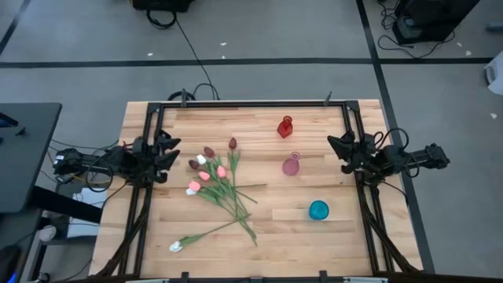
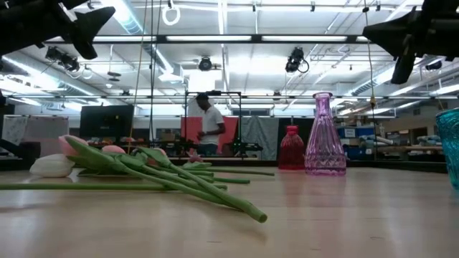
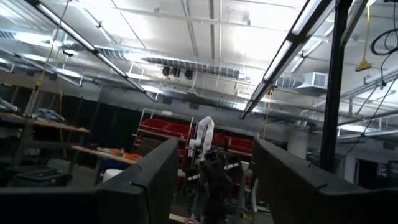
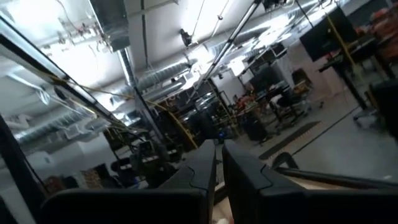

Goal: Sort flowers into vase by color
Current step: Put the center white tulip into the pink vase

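Observation:
The flowers (image 1: pixel 222 185) lie flat in a loose bunch on the wooden table, left of its middle, with pink, white and dark maroon heads pointing to the far left. One white tulip (image 1: pixel 176 246) lies apart toward the near edge. In the low view the flowers (image 2: pixel 143 168) lie with their stems crossing. Three vases stand upright: red (image 1: pixel 285 126), pink (image 1: pixel 291 164) and teal (image 1: pixel 318 210). My left gripper (image 1: pixel 174 149) hovers open at the table's left edge, left of the bunch. My right gripper (image 1: pixel 334 149) hovers shut at the right edge, right of the pink vase.
The black frame rails (image 1: pixel 251 103) run along the table's far, left and right edges. Bare wood lies between the bunch and the vases. In the low view a person (image 2: pixel 209 123) stands in the room far behind the table, beside the red vase (image 2: pixel 292 147) and pink vase (image 2: pixel 324 136).

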### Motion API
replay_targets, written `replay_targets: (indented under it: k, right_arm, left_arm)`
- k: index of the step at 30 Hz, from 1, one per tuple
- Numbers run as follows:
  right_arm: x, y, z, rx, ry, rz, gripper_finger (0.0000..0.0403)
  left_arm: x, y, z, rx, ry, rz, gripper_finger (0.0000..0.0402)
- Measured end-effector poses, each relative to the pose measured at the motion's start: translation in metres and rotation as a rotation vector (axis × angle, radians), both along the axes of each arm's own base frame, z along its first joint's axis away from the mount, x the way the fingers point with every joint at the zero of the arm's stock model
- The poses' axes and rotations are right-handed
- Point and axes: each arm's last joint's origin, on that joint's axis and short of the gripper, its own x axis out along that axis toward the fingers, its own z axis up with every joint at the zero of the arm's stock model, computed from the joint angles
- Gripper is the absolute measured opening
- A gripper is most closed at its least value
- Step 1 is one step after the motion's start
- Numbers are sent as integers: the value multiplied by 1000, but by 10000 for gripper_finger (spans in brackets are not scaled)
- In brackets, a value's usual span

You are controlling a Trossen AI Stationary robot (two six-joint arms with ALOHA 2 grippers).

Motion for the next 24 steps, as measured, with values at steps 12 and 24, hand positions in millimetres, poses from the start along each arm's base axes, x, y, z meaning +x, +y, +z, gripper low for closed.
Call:
replay_targets:
  k: [12, 24]
  right_arm:
    - [-2, -8, -1, -20, 77, -257, 42]
    - [12, -7, 27, -88, 256, -138, 42]
  left_arm:
    - [0, 0, 0, -23, -7, -9, 211]
    - [2, -4, -2, 21, 18, -134, 211]
